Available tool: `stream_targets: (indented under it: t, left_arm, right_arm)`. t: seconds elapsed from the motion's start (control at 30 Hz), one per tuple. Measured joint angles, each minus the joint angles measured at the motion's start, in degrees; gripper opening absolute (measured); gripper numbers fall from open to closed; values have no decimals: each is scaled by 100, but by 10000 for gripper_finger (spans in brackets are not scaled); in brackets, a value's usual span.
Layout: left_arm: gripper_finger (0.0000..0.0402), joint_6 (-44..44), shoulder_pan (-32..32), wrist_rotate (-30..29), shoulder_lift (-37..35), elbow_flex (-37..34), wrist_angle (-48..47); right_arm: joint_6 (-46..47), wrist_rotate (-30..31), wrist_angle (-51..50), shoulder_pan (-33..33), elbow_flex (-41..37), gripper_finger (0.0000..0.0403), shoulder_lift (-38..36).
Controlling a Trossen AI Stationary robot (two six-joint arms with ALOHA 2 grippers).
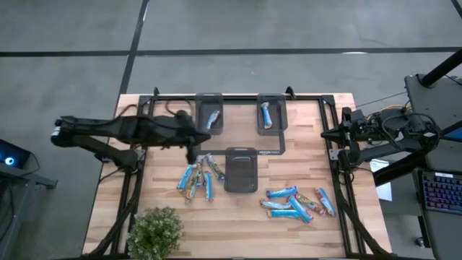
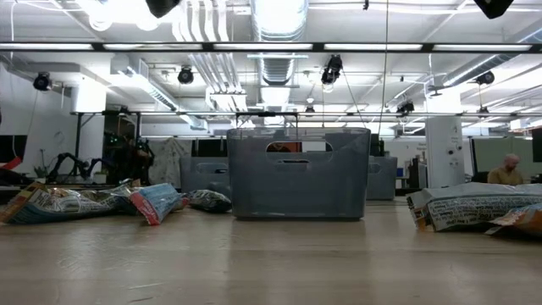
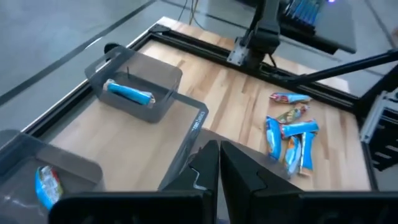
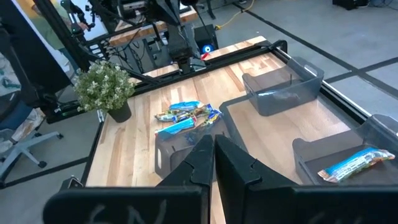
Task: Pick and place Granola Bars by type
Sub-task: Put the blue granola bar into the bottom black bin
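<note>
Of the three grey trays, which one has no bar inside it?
The middle tray, the one standing between the two bar piles. The two trays at the far edge, left and right, each hold one blue bar.

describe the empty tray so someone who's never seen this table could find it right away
On the wooden table, three dark grey trays form a triangle. Pick the middle tray, nearest the potted plant. Unlike the two far trays, each holding one blue bar, it holds nothing.

A potted plant [image 1: 154, 232] stands near three grey trays [image 1: 241, 170] on the table [image 1: 303, 119].
</note>
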Motion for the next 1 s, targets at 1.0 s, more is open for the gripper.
stream_targets:
  t: [1.0]
  left_arm:
    - [0,647,-12,488,-2068,-858,-750]
  right_arm:
    - [34,-436,-4,2,264,9,986]
